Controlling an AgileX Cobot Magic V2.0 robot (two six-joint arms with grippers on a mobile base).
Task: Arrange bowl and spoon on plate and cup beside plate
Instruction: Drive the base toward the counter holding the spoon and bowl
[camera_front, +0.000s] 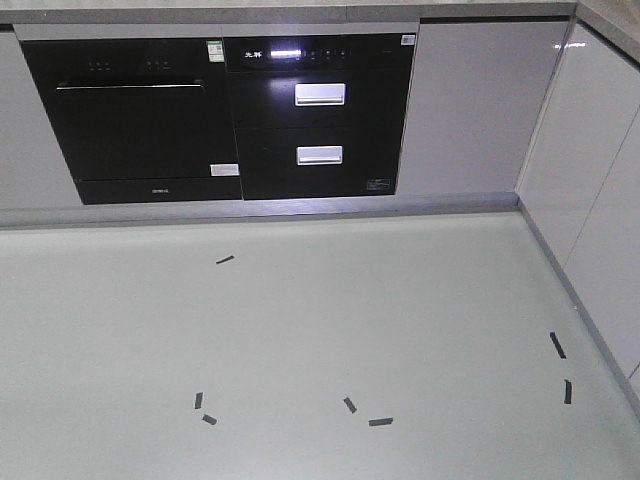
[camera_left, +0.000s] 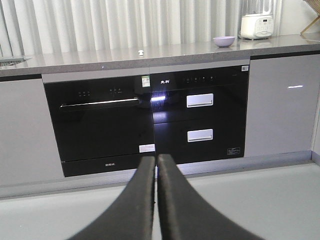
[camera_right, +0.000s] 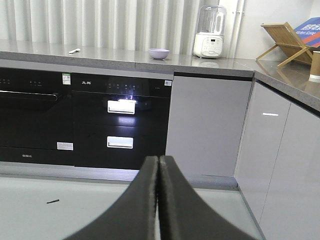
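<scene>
Evidently no part of the arrangement is done, as far as these views show. The grey counter (camera_right: 110, 57) above the black oven (camera_front: 140, 120) serves as the reference for all positions.

- Plate: not found in any view, so its position cannot be stated.
- White appliance (camera_right: 212, 32): stands at the back of the counter, near its corner.
- Bowl (camera_right: 159, 53): lavender, upright on the counter, just beside the appliance and apart from it.
- Cup (camera_right: 315, 62): brown with a white base band, standing on the counter's side run past the corner, well apart from the bowl.
- Spoon (camera_right: 74, 50): a small pale item lying flat on the counter, on the far side of the bowl from the appliance. It is too small to confirm beyond shape and colour.

In my judgement all three placements remain, and the plate must be located first.

Both arms are held out roughly level, facing the counter's front and well apart from it. The left gripper (camera_left: 155, 159) has its dark fingers pressed together with nothing between them. The right gripper (camera_right: 158, 159) is likewise closed and empty. Neither is near any task item.
</scene>
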